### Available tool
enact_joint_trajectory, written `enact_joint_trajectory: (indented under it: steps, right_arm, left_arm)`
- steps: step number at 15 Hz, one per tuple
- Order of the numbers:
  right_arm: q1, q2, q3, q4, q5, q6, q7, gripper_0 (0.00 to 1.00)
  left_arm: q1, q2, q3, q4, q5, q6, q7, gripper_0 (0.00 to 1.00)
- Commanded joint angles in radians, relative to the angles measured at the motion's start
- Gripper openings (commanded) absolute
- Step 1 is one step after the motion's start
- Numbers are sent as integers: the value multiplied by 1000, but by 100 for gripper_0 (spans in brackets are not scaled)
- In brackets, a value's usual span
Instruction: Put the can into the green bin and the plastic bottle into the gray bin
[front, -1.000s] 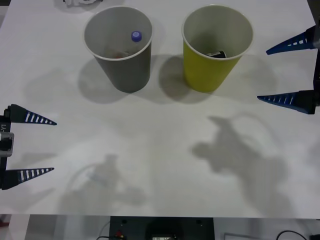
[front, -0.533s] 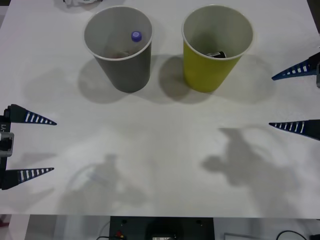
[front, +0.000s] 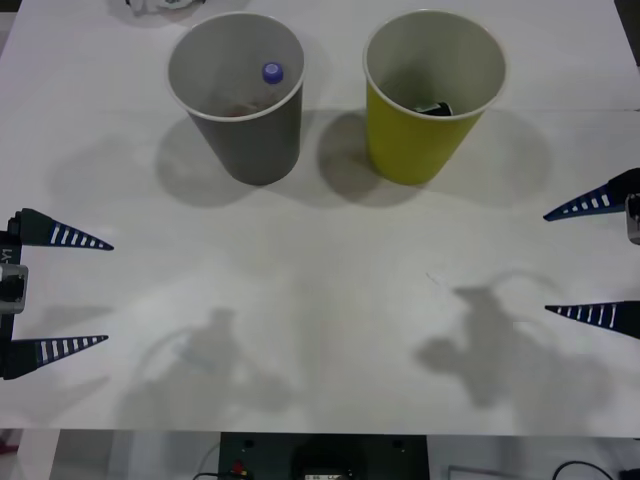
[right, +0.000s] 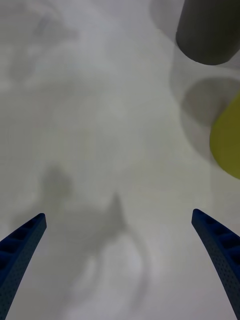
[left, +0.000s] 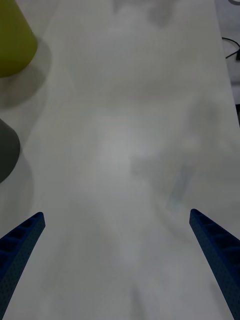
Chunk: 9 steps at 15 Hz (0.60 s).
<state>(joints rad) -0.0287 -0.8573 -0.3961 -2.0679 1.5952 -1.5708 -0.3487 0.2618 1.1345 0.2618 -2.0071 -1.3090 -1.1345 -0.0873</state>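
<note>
The gray bin (front: 240, 100) stands at the back left of the white table, and the plastic bottle's blue-violet cap (front: 272, 72) shows inside it. To its right stands the green bin (front: 430, 95), with the can (front: 433, 106) lying dark at its bottom. My right gripper (front: 595, 262) hangs open and empty at the table's right edge, nearer the front than the green bin. At the left edge my left gripper (front: 72, 292) is open and empty. The wrist views catch the gray bin (right: 209, 30) (left: 7, 150) and the green bin (right: 227, 140) (left: 14, 42) from the side.
A white object (front: 155, 5) lies at the table's back edge, left of the gray bin. The table's front edge (front: 320, 432) runs well below both grippers, with dark equipment and cables beneath it.
My right gripper has drawn back from beside the green bin toward the table's front, staying open. The left gripper, both bins and their contents have not moved.
</note>
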Motion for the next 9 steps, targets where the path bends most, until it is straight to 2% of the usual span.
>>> enact_joint_trajectory:
  steps: [1,9]
  right_arm:
    - [35,1,0,0,-4,0,8,100]
    - [44,0,-1,0,-8,0,25,100]
  left_arm:
    - [0,0,0,0,0,0,0,100]
    - [0,0,0,0,0,0,0,100]
